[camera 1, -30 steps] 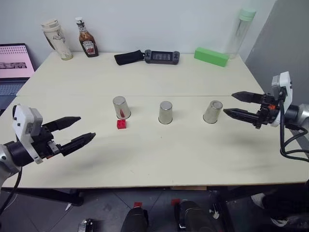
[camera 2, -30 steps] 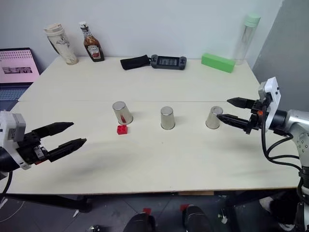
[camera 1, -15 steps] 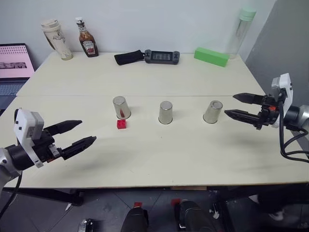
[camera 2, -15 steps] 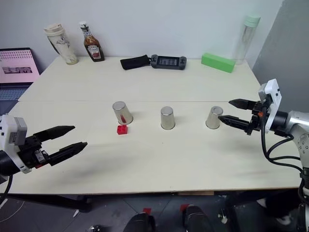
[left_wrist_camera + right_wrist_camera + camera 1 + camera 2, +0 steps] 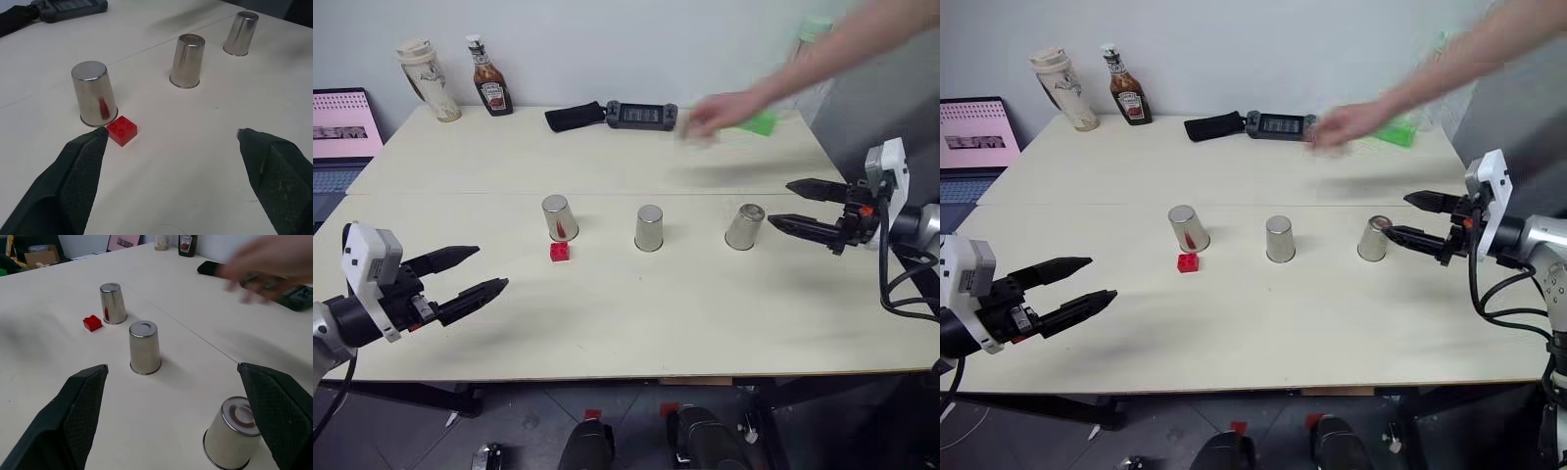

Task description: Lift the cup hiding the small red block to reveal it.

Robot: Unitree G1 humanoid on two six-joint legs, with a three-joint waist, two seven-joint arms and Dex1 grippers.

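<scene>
Three silver cups stand upside down in a row on the table: the left cup (image 5: 558, 216), the middle cup (image 5: 649, 227) and the right cup (image 5: 744, 226). The small red block (image 5: 560, 252) lies uncovered on the tabletop, just in front of the left cup (image 5: 94, 93) and nearly touching its rim. My left gripper (image 5: 492, 267) hovers open to the left of the block, well short of it. At the right, my right gripper (image 5: 779, 202) is open and level, its tips close beside the right cup (image 5: 231, 433) without touching it.
A person's arm reaches in from the upper right; the blurred hand (image 5: 705, 116) is over the table's back, in front of a green box (image 5: 762, 122). Along the back stand a ketchup bottle (image 5: 489, 78), a tumbler (image 5: 426, 78), a black case (image 5: 576, 116) and a game console (image 5: 641, 115). A laptop (image 5: 342, 127) sits far left.
A person's arm has swung in from the upper right over the back of the table. Both grippers, the cups and the red block have stayed where they were.
</scene>
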